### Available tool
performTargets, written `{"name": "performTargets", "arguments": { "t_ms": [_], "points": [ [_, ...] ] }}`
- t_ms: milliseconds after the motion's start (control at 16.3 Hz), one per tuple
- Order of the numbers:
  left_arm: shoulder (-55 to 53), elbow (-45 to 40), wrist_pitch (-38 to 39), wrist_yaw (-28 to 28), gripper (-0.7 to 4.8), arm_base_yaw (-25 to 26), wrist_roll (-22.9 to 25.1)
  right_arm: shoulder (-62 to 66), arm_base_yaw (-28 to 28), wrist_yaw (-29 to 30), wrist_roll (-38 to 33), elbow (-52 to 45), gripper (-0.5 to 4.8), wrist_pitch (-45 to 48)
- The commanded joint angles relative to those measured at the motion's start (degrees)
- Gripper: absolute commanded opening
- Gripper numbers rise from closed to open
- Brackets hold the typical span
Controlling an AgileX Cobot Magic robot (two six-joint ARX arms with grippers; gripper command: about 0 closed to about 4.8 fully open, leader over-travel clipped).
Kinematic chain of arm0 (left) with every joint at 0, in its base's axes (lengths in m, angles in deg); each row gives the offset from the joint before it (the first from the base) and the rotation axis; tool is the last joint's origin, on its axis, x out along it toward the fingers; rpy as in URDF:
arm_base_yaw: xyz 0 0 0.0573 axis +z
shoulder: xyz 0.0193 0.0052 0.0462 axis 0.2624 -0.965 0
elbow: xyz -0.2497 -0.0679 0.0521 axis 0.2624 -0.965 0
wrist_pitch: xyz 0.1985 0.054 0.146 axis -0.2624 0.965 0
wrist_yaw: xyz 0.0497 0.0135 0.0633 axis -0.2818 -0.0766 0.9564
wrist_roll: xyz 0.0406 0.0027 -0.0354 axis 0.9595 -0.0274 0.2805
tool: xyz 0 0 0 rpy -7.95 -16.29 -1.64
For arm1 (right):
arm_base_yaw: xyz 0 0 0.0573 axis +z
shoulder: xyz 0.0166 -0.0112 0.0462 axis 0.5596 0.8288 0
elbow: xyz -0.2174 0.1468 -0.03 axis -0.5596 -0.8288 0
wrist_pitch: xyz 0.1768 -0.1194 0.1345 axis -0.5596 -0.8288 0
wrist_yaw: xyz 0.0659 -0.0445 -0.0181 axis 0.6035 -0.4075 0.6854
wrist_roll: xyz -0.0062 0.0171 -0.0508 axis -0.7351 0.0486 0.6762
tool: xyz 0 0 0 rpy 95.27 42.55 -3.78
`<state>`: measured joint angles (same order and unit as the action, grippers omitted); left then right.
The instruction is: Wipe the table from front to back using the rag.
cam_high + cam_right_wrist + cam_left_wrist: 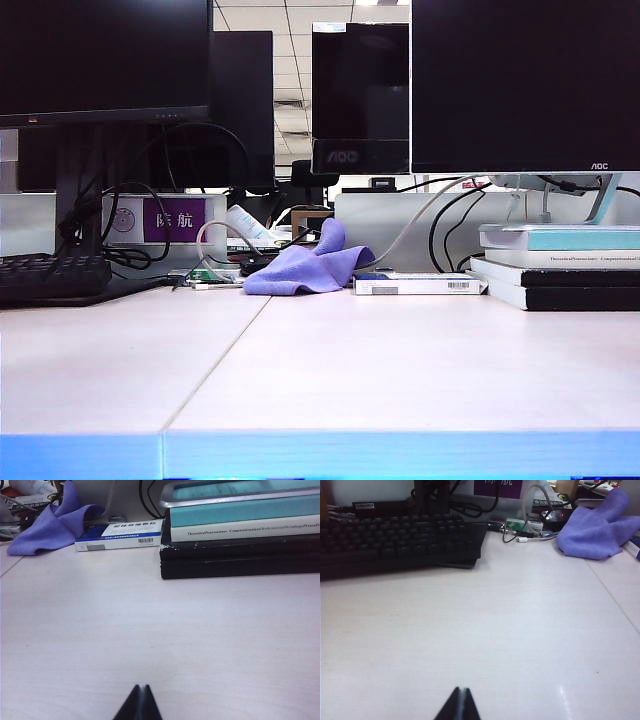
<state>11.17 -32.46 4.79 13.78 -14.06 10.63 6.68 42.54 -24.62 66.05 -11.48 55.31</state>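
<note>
While nothing is in hand yet, the table [400, 370] lies wide and bare across the front, with its thin seam running back toward the clutter. Along the back edge stand the monitors [520, 85], then the stack of books [240, 540] on the right side and the black keyboard [395, 542] on the left. Between them the rag [310, 265] sits crumpled in a heap at the far edge, just beside a small white box [122, 535] and close to some cables.

The left gripper [459, 707] and the right gripper [139, 705] both hover low over the near part of the table, far from the rag, each with fingers pressed together and holding nothing.

The step in hand is, I think, to fetch the rag. The jaws must open first, then come down on the raised fold of the heap, which seems the highest part, though the view is too distant to be sure. Lifting straight up should keep it from dragging the cables or the box.
</note>
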Motion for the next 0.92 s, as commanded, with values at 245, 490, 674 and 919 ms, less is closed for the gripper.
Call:
{"name": "performTargets", "arguments": {
  "t_ms": [245, 490, 674, 919],
  "points": [
    [0.13, -0.09, 0.79, 0.22, -0.06, 0.0, 0.17, -0.07, 0.04, 0.02, -0.02, 0.2, -0.01, 5.84],
    [0.13, 0.24, -2.6, 1.51, -0.06, -0.02, -1.44, -0.07, 0.04, -0.7, 0.07, 4.7, -0.01, 4.94],
    [0.09, 3.41, -2.43, 3.96, -0.05, -0.07, -2.19, -0.07, 0.04, -2.67, 0.24, 8.37, -0.01, 4.02],
    [-3.5, 7.72, -3.41, 4.81, -0.06, -0.11, -2.99, -0.04, 0.04, -2.69, 0.26, 13.84, -0.01, 1.9]
  ]
}}
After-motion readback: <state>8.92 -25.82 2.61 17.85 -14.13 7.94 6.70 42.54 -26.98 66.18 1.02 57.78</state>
